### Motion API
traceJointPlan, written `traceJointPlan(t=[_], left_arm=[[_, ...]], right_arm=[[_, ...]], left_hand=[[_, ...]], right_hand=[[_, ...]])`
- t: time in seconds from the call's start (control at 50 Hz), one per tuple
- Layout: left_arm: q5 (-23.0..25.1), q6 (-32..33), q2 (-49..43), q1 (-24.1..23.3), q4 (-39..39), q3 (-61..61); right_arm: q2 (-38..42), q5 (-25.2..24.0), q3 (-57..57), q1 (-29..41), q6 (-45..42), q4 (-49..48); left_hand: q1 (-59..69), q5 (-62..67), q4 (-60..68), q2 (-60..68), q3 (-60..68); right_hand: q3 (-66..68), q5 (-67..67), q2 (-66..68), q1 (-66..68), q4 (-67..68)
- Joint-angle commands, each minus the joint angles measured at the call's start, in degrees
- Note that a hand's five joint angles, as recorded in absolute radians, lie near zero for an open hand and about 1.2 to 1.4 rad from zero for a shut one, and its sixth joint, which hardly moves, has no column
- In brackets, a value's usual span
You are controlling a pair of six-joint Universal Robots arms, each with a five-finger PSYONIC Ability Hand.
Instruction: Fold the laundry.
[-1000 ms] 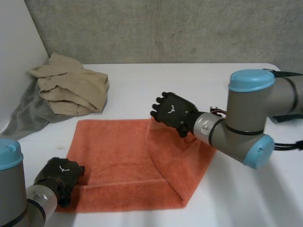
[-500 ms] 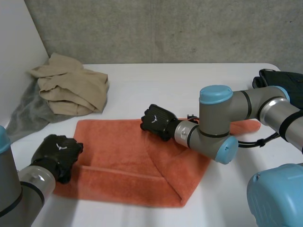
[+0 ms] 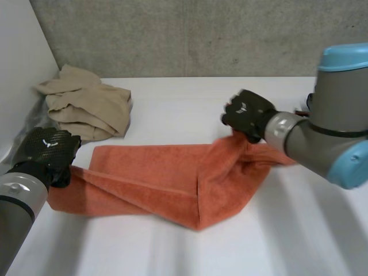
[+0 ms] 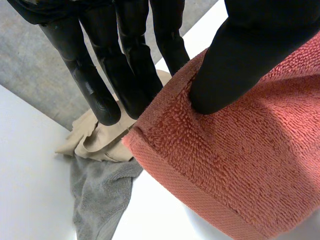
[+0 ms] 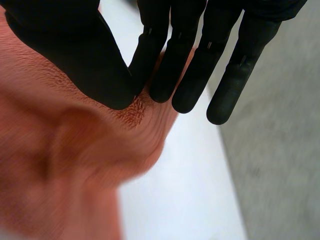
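An orange towel (image 3: 167,184) stretches across the white table (image 3: 190,103), lifted at both ends and sagging in the middle. My left hand (image 3: 47,150) pinches its left end, thumb (image 4: 250,55) pressed into the towel (image 4: 240,150) against the fingers (image 4: 125,65). My right hand (image 3: 248,115) holds the right end raised off the table. There the thumb (image 5: 75,55) and fingers (image 5: 170,60) pinch the towel (image 5: 65,150) at its edge.
A crumpled beige garment (image 3: 86,106) lies at the back left on a grey cloth (image 3: 34,141), close behind my left hand. The beige garment (image 4: 100,140) and grey cloth (image 4: 97,195) lie beyond the left fingertips. A grey wall (image 3: 201,34) bounds the table's far side.
The right hand closed on the towel and pulled its right end up and to the right. The left hand lifted its end toward the back left. The towel went from flat to stretched.
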Motion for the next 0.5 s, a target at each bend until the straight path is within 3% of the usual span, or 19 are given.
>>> traceJointPlan(t=[0.02, 0.16, 0.3, 0.38, 0.5], left_arm=[[0.1, 0.2, 0.9, 0.4, 0.5, -0.6], [2.7, 0.2, 0.5, -0.5, 0.5, -0.9], [7.3, 0.9, -8.3, -0.2, 2.6, 0.6], [7.3, 1.9, -15.7, -0.2, 6.9, 9.1], [7.4, 5.0, -22.4, 0.3, 17.2, 32.5]], right_arm=[[-10.7, 10.5, 12.6, -9.1, -4.6, 12.8], [-16.8, 9.4, 23.4, -13.1, -7.4, 14.7], [-16.7, 6.5, 27.0, -13.1, -5.5, 5.3], [-14.7, 7.2, 22.6, -12.5, -1.9, -1.8], [-7.3, 9.9, 0.7, -10.4, 9.4, -11.1]], left_hand=[[15.4, 13.1, 11.4, 11.5, 11.8], [15.4, 13.1, 11.4, 11.5, 11.8], [15.4, 13.1, 11.4, 11.5, 11.8], [15.4, 13.1, 11.4, 11.5, 11.8], [15.4, 13.1, 11.4, 11.5, 11.8]], right_hand=[[12.3, 14.2, 12.9, 16.1, 11.7], [12.3, 14.2, 12.9, 16.1, 11.7], [12.3, 14.2, 12.9, 16.1, 11.7], [12.3, 14.2, 12.9, 16.1, 11.7], [12.3, 14.2, 12.9, 16.1, 11.7]])
